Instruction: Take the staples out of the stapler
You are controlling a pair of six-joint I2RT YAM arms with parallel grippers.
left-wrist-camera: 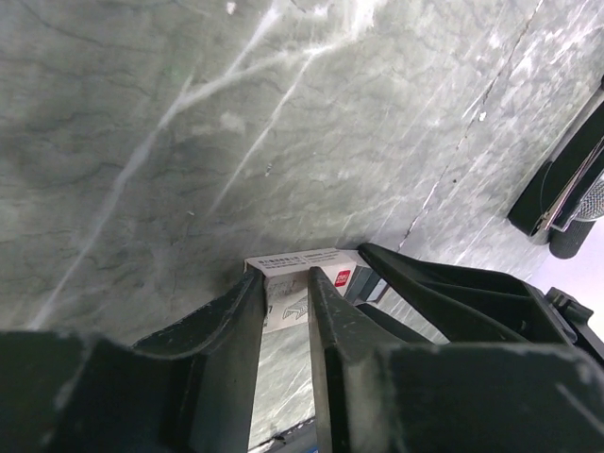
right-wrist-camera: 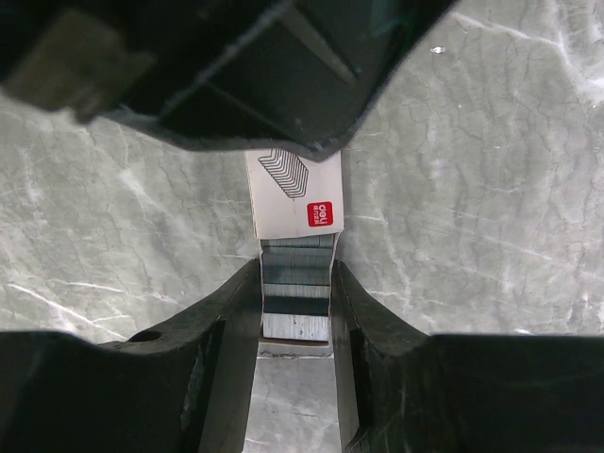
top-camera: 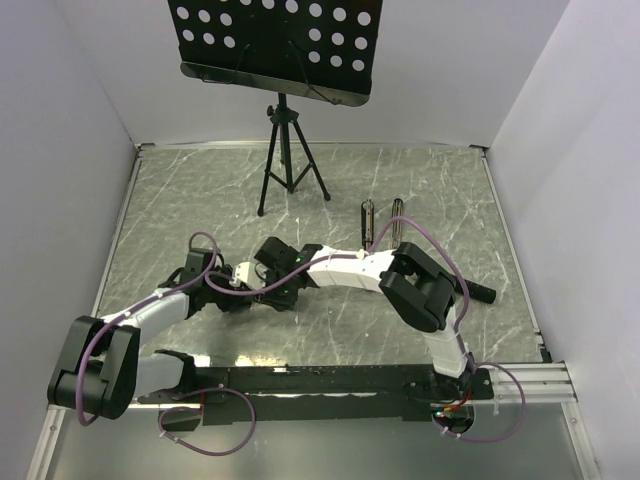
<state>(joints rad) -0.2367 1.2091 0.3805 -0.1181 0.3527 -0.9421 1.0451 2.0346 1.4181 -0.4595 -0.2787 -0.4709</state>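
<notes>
– the box's tray of staples (right-wrist-camera: 295, 316) is what matters now: it sits between the fingers of your right gripper (right-wrist-camera: 294, 272), its far end at the mouth of the white box (right-wrist-camera: 293, 193).
– so the stapler's emptied?
– looks that way to me. the stapler (top-camera: 398, 222) lies well apart on the table (top-camera: 440, 180), beyond the right arm, with no gripper touching it. the step in hand seems to be sliding the tray in the box's sleeve.
– and the other side?
– your left gripper (left-wrist-camera: 286, 278) has its fingers either side of the box's far end, but i can't tell whether it's squeezing or slack. make sure it's firm before you push. line the tray up square with the opening, slide it straight along the box, and go gently: squeeze too hard or twist, and a strip may snap or the card may buckle.
</notes>
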